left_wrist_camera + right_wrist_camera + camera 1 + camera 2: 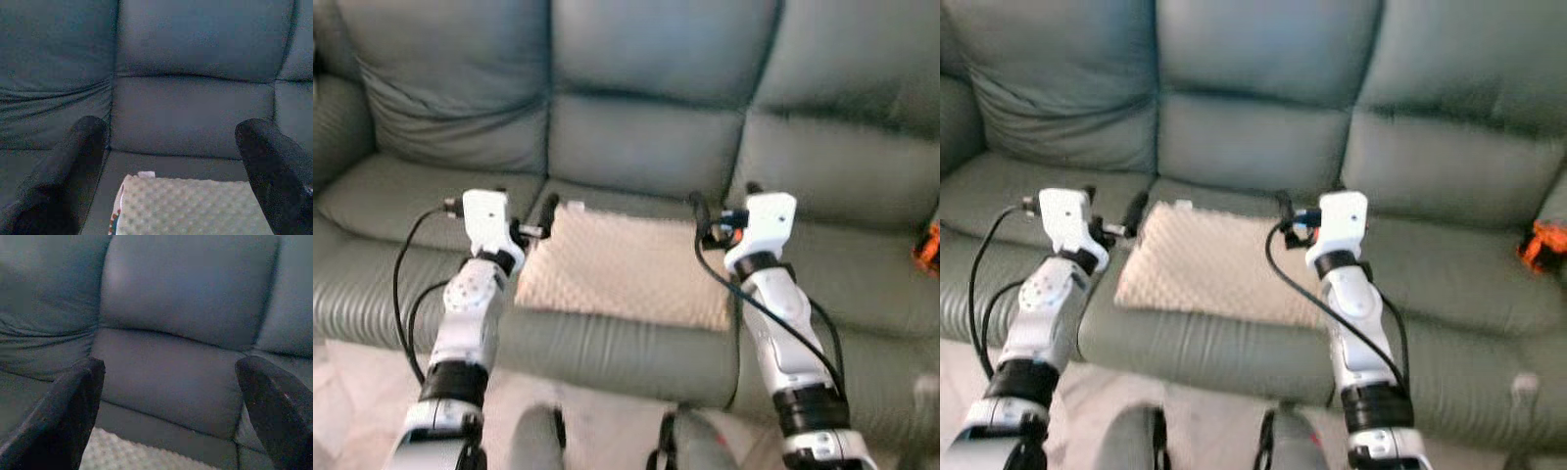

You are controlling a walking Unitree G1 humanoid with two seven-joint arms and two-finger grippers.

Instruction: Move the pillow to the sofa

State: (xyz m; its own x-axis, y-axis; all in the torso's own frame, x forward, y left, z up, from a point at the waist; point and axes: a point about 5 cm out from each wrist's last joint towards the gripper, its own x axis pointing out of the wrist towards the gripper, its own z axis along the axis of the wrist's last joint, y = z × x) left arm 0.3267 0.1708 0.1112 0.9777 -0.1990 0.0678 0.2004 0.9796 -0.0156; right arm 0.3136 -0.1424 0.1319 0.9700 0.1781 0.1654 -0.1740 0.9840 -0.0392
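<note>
Beige pillow (626,266) lies flat on the grey sofa (646,147); left pincer (168,161) and right pincer (171,401) spread beside it

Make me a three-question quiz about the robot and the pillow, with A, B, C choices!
1. Where is the pillow?
A. On the floor
B. On the sofa's middle seat
C. On the sofa's back

2. What colour is the sofa?
A. Grey-green
B. Bright red
C. Yellow

3. How are the fingers of the left claw and right claw?
A. Both spread open, holding nothing
B. Both shut on the pillow
C. One shut, one open

Answers:
1 B, the pillow lies flat on the middle seat cushion between the two arms.
2 A, seats and backs are all grey-green.
3 A, each wrist view shows two black fingers wide apart with nothing held between them.
</note>
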